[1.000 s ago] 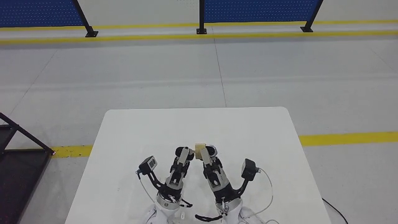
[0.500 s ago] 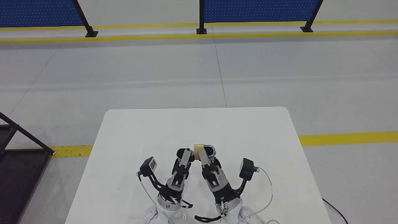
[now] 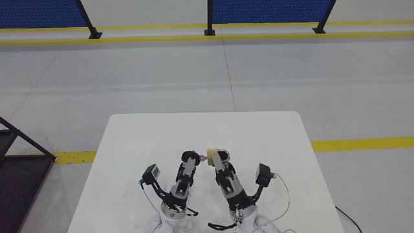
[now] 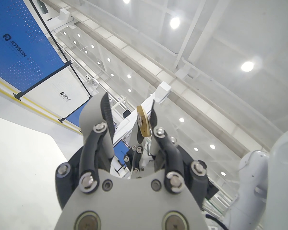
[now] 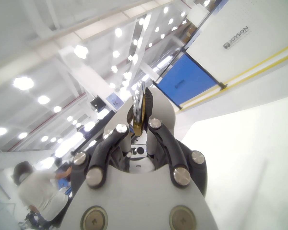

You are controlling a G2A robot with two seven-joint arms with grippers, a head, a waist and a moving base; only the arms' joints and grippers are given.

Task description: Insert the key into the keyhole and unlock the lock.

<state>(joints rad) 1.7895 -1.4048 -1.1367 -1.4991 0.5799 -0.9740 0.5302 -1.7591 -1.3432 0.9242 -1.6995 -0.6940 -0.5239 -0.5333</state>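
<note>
Above the table (image 3: 272,136): padlock (image 3: 211,153) clamped in right gripper (image 5: 141,101).
Left gripper (image 4: 129,107): spread wide; key (image 4: 142,123) touched by one pad.
Risk: unclamped key could be dropped.

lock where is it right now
Top view: the lock sits clamped in the right gripper's jaws over the table's near middle, just beside the left gripper.

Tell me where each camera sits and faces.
Top view: above the arms, looking down at the white table; both arms.
Left wrist view: left wrist, aimed at the ceiling; left gripper, brass key.
Right wrist view: right wrist, aimed at the ceiling; right gripper clamping the padlock.
Shared: both wrist views catch the table and blue panels.
</note>
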